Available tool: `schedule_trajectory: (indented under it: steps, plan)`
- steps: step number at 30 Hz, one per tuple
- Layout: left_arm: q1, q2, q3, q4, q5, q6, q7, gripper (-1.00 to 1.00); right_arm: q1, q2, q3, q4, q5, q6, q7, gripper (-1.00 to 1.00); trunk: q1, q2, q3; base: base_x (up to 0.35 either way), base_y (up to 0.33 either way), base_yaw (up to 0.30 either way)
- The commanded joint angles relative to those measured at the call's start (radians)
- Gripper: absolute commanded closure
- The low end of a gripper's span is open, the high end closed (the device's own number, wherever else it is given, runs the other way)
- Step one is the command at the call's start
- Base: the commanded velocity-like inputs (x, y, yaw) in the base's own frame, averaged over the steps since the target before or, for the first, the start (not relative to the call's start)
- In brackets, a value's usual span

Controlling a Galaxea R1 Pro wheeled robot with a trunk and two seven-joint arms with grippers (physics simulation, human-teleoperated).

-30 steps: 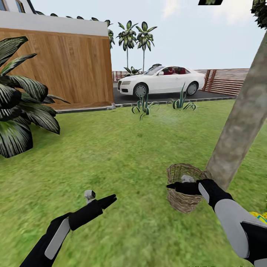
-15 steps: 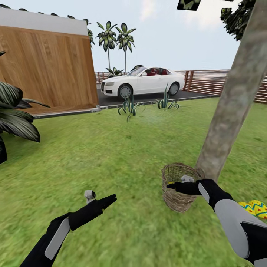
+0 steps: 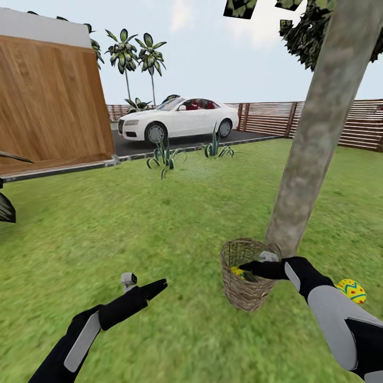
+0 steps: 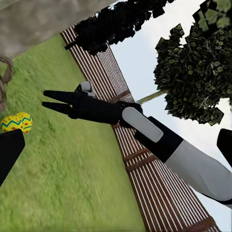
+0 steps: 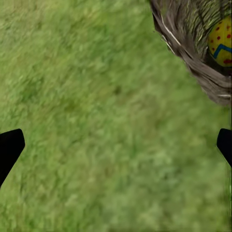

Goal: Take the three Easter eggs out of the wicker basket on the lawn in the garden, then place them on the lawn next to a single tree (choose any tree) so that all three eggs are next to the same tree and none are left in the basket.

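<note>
The wicker basket point(image 3: 246, 276) stands on the lawn point(image 3: 159, 223) at the foot of the tree point(image 3: 314, 133). A yellow Easter egg point(image 5: 221, 41) with red dots lies inside the basket point(image 5: 198, 48). My right gripper point(image 3: 246, 267) hovers open at the basket's rim, with nothing between its fingers. Another Easter egg point(image 3: 351, 291) lies on the grass right of the trunk, partly behind my right forearm. In the left wrist view two eggs point(image 4: 17, 122) seem to lie together there. My left gripper point(image 3: 159, 287) hangs open and empty over grass, left of the basket.
A white car point(image 3: 178, 119) is parked on the dark driveway behind two spiky plants point(image 3: 162, 157). A wooden wall point(image 3: 48, 106) stands at the far left. A slatted fence point(image 3: 319, 119) runs along the back right. Open grass spreads around the basket.
The camera has swung to the right, so the scene slid left. The egg on the grass beside the trunk has come into view. Both arms hold the same pose.
</note>
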Motion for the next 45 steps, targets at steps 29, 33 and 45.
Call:
schedule_trajectory:
  steps: [29,33,45]
  plan:
    - [-0.001,0.000,-0.003,0.001,0.008,-0.007,0.001,-1.00,-0.001,0.001,-0.008,-0.001,0.006,0.005,0.005,-1.00,0.000,0.000,0.015,0.254,0.001,-0.280]
    - [-0.001,0.000,-0.003,0.001,0.008,-0.007,0.001,-1.00,-0.001,0.001,-0.008,-0.001,0.006,0.005,0.005,-1.00,0.000,0.000,0.017,0.248,0.000,-0.280]
    - [-0.001,0.000,-0.004,0.001,0.008,-0.007,0.001,-1.00,-0.001,0.000,-0.008,-0.001,0.006,0.004,0.007,-1.00,0.000,0.000,0.020,0.248,0.000,-0.167]
